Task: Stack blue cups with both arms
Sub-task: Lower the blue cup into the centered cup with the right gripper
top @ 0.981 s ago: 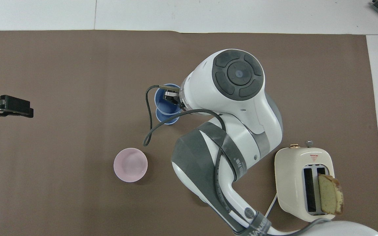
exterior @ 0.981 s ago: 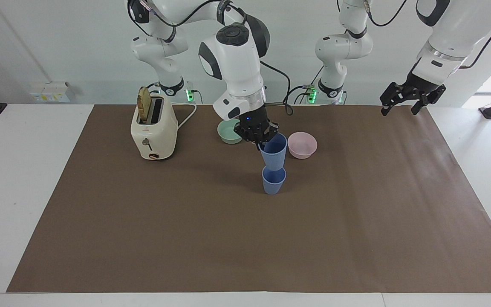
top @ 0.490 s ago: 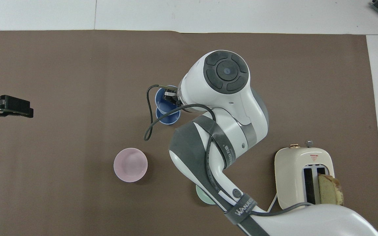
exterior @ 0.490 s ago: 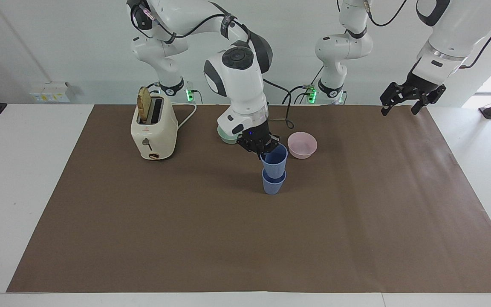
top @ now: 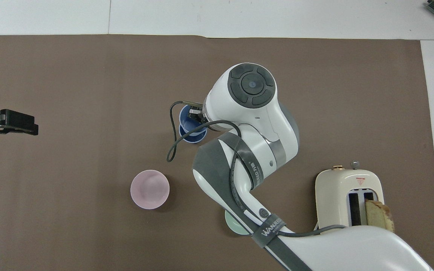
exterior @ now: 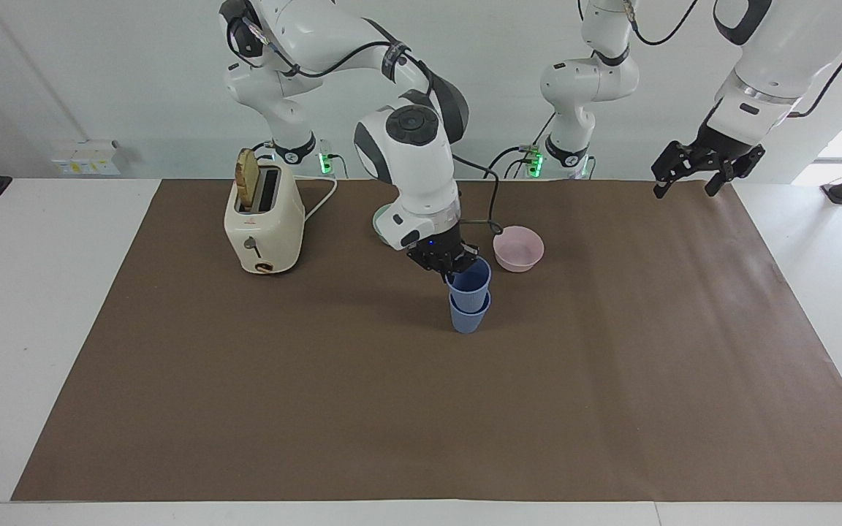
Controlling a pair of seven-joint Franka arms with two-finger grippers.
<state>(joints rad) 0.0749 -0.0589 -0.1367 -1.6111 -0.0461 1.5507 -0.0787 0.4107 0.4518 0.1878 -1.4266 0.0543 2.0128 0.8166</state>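
Right tool [exterior: 450, 264] apparently gripping upper cup [exterior: 470, 280]

2 blue cups [exterior: 469, 299], 1 pink bowl [exterior: 518, 248], 1 green bowl [top: 236, 226], 1 toaster [exterior: 263, 226] w/ 1 bread slice [exterior: 247, 188], 2 arms [exterior: 421, 175].

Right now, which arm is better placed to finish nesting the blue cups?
The right: right gripper holds the upper blue cup, partly seated in the lower blue cup. The left gripper waits over the mat's side edge.

A round pale-pink plastic bowl [exterior: 518, 248] is crowding the stacked ribbed periwinkle-blue plastic cups [exterior: 469, 295] mid-frame; brown mat [exterior: 421, 409] below is lying open.
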